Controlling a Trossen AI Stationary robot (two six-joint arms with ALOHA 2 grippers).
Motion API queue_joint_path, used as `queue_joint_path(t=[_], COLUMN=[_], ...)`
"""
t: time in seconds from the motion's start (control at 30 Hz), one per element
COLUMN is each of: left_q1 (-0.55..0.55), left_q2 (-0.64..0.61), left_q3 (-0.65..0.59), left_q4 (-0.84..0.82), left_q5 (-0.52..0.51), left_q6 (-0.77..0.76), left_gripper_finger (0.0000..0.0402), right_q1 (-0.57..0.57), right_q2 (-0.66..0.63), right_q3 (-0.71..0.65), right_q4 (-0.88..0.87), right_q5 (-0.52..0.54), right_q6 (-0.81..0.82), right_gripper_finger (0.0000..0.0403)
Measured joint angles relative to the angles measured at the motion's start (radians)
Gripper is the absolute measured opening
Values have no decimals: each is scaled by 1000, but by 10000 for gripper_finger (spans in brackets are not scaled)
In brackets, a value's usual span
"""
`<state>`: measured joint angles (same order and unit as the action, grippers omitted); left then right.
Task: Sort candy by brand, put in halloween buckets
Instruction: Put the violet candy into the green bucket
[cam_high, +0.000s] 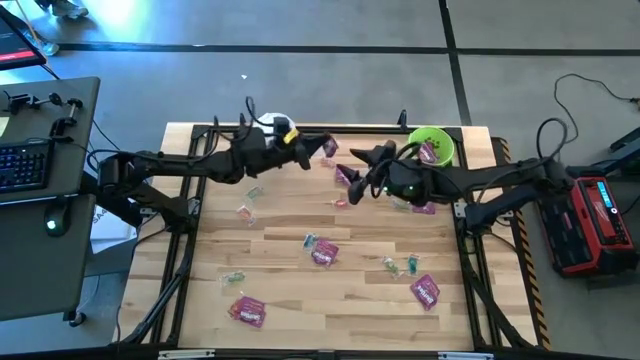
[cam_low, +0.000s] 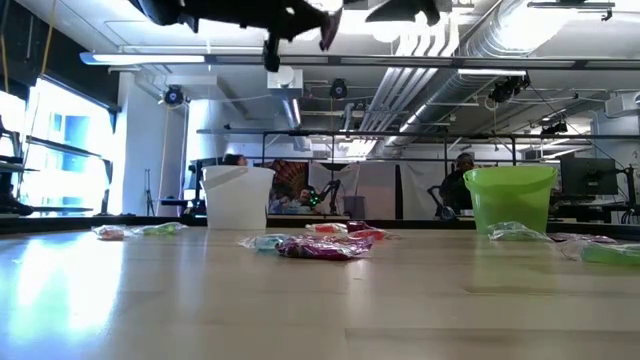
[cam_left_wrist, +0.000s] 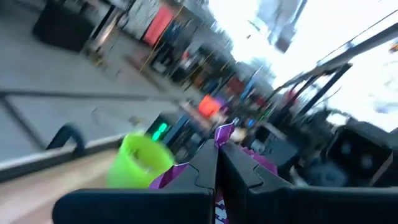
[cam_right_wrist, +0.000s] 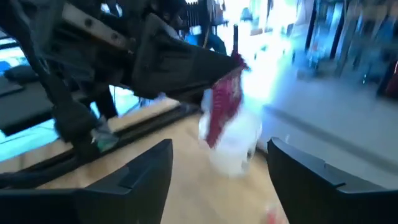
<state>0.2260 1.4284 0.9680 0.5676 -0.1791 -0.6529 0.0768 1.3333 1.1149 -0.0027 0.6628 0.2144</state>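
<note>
Pinching a magenta-purple packet (cam_high: 329, 147) between closed fingers, the left gripper (cam_high: 318, 147) hangs raised above the far middle of the table (cam_high: 300, 300), between the white bucket (cam_high: 277, 124) and the lime green bucket (cam_high: 431, 146). The packet is flat, crinkled and glossy, dangling below the fingertips in the right wrist view (cam_right_wrist: 222, 102). The right gripper (cam_high: 368, 156) sits just beside it, jaws spread wide and holding nothing. More magenta packets lie scattered on the wood: one near the centre (cam_high: 324, 254), one near the front left (cam_high: 247, 311), one at front right (cam_high: 426, 292). Small clear-wrapped green pieces (cam_high: 400, 265) rest between them. The green bucket already holds a purple packet (cam_high: 430, 152).
</note>
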Motion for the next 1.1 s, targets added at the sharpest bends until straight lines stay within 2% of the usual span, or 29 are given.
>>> queue_joint_path(t=[0.13,0.3,0.47,0.67,0.8,1.03,1.1], left_q1=[-3,-12,-30,-39,-44,-44,-44], left_q2=[0,-1,-1,-1,-1,-1,-1], left_q3=[0,1,1,1,1,1,1], left_q4=[101,142,142,164,181,186,188], left_q5=[2,11,12,18,19,24,38], left_q6=[8,26,27,28,28,28,28], left_gripper_finger=[0,0,0,0,0,0,0], right_q1=[11,22,21,3,2,2,2], right_q2=[58,116,153,161,161,161,160], right_q3=[0,0,0,11,11,11,11], right_q4=[200,397,496,504,504,510,511], right_q5=[69,188,194,164,175,116,114], right_q6=[-216,-388,-460,-421,-422,-435,-442], right_gripper_finger=[247,247,247,240,193,43,14])
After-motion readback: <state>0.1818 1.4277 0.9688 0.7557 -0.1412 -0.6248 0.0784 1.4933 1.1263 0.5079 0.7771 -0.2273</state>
